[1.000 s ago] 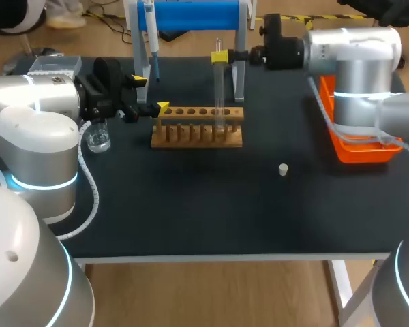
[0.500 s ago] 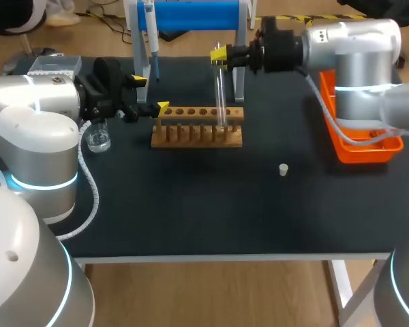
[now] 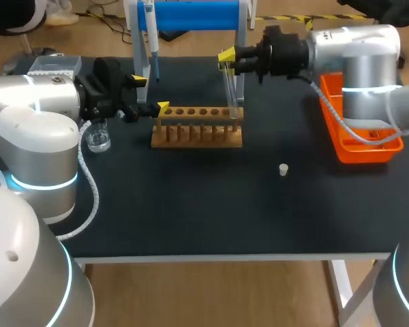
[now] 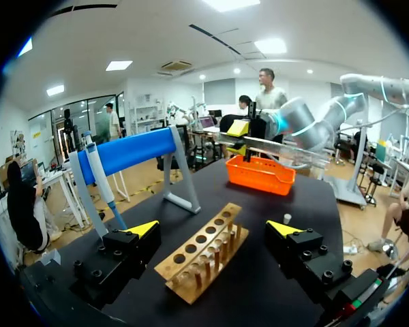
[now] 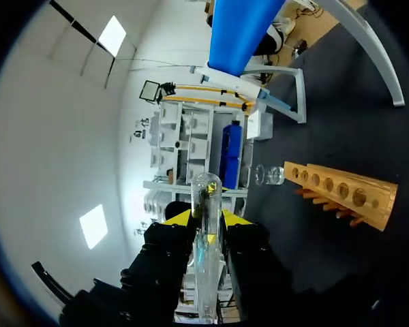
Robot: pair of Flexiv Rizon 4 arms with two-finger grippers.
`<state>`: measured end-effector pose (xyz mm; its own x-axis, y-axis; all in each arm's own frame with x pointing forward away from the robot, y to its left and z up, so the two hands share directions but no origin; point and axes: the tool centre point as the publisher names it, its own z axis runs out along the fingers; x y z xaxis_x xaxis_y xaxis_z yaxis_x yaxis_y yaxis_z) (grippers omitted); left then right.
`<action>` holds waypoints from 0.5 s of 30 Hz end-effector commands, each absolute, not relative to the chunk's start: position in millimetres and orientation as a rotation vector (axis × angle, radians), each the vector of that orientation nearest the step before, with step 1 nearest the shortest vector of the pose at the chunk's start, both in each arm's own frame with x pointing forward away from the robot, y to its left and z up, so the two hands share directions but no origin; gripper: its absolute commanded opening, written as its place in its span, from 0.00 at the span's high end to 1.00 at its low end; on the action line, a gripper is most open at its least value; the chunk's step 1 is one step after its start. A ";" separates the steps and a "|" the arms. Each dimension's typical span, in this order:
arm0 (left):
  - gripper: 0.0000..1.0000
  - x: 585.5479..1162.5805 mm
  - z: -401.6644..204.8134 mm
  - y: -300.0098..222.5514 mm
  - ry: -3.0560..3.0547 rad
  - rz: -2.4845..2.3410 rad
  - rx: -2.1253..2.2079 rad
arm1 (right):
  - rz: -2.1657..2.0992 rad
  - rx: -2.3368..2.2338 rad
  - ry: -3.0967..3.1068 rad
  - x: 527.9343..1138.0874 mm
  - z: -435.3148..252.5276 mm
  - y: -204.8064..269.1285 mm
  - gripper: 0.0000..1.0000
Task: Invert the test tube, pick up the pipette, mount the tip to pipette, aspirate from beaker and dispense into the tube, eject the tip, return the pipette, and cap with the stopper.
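My right gripper (image 3: 226, 56) is shut on the upper end of a clear test tube (image 3: 230, 92), which hangs tilted over the right end of the wooden rack (image 3: 198, 127). In the right wrist view the tube (image 5: 208, 252) runs between the yellow tips of that gripper (image 5: 206, 216), with the rack (image 5: 344, 191) off ahead. My left gripper (image 3: 146, 95) stands open at the rack's left end; from its wrist, the left gripper (image 4: 213, 229) straddles the rack (image 4: 204, 253). The pipette (image 3: 150, 34) hangs on the blue stand. A beaker (image 3: 97, 136) and a white stopper (image 3: 283, 169) rest on the table.
The blue stand (image 3: 191, 15) spans the back of the table behind the rack. An orange tray (image 3: 365, 146) lies at the right edge under my right arm. From the left wrist I also see the pipette (image 4: 99, 170), tray (image 4: 262, 175) and stopper (image 4: 287, 218).
My right gripper has lifted the tube out of its rack hole and turned, so the upright tube now leans with its lower end swung right. The left arm has not moved.
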<state>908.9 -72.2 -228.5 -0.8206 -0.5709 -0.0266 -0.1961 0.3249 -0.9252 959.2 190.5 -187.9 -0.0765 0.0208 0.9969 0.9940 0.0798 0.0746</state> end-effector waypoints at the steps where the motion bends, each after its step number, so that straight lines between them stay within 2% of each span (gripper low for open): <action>1: 0.00 908.7 -229.2 -72.3 2.246 -1.496 -0.683 | -1.141 -1.123 -1.273 960.6 -192.2 187.8 1.00; 15: 0.00 908.7 -229.2 -72.3 2.246 -1.496 -0.683 | -1.084 -1.106 -1.287 954.4 -198.4 185.7 1.00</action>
